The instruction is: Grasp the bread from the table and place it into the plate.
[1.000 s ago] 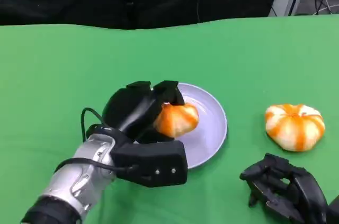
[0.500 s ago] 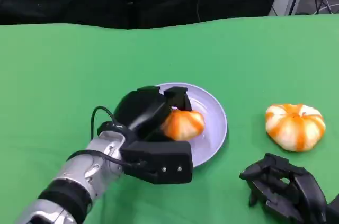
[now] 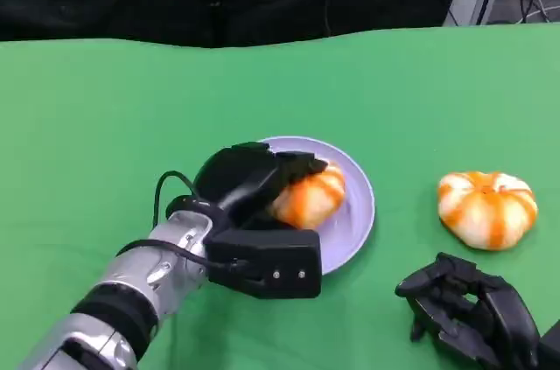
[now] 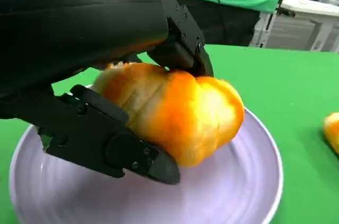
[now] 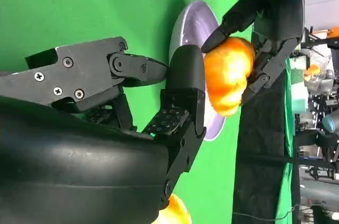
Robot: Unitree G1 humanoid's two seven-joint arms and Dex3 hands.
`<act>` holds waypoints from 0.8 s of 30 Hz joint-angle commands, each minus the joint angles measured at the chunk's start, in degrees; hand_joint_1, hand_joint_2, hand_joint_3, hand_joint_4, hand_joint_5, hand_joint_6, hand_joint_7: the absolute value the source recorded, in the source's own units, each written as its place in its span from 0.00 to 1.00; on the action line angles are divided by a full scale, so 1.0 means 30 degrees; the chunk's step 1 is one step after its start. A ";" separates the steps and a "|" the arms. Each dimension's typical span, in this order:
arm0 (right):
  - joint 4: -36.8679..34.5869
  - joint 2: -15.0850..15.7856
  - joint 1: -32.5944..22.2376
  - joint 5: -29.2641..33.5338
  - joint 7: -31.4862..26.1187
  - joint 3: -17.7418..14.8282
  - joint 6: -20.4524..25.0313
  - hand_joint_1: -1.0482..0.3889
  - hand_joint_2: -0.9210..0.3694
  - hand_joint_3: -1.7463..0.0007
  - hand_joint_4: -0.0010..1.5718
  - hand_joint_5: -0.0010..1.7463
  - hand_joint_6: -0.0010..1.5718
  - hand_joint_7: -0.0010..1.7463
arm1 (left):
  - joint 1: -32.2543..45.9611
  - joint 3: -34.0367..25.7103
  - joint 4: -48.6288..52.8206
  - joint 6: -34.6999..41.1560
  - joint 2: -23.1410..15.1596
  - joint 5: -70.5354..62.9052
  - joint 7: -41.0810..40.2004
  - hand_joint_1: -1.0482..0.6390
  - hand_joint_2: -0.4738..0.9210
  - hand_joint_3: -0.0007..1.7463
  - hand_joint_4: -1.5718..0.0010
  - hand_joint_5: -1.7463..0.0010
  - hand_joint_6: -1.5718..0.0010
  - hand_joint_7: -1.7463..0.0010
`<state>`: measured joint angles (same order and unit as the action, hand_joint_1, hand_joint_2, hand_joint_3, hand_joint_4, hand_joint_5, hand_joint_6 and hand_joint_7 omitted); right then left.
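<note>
Left hand is letting go of an orange-and-white bread roll over the lavender plate, fingers opening above and below; contact with the plate is unclear, release is under way. Right hand rests on the green table, fingers loosely curled and holding nothing, near a second roll.

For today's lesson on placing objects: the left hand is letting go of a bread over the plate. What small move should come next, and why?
Probably finish opening the fingers and then draw the hand back. The left hand is opening around the bread at the plate, and in the left wrist view it looks just clear of the surface.
</note>
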<state>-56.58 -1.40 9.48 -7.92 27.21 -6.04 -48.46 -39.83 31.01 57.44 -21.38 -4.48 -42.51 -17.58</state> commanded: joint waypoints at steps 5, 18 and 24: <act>-0.0054 0.0268 0.0006 -0.0179 0.0048 -0.0153 0.0016 0.53 0.00 0.77 0.44 0.99 0.54 0.57 | -0.0075 -0.0202 -0.0707 0.0147 -0.0839 0.0413 0.0904 0.12 1.00 0.17 0.72 1.00 0.77 1.00; -0.0072 0.0273 -0.0059 -0.0322 0.0298 -0.0229 0.0020 0.55 0.00 0.76 0.44 0.97 0.53 0.57 | 0.0779 -0.0986 -0.3515 0.0450 -0.2136 0.1760 0.3287 0.03 1.00 0.38 0.90 1.00 0.88 1.00; -0.0099 0.0306 -0.0020 -0.0496 0.0545 -0.0254 0.0138 0.55 0.00 0.76 0.43 0.97 0.53 0.57 | 0.1557 -0.2034 -0.4706 -0.0204 -0.2441 0.3593 0.4858 0.03 1.00 0.40 0.91 1.00 0.87 1.00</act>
<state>-56.72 -1.40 9.51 -8.80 28.53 -6.29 -48.45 -36.37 26.63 45.29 -21.16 -10.52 -34.40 -5.73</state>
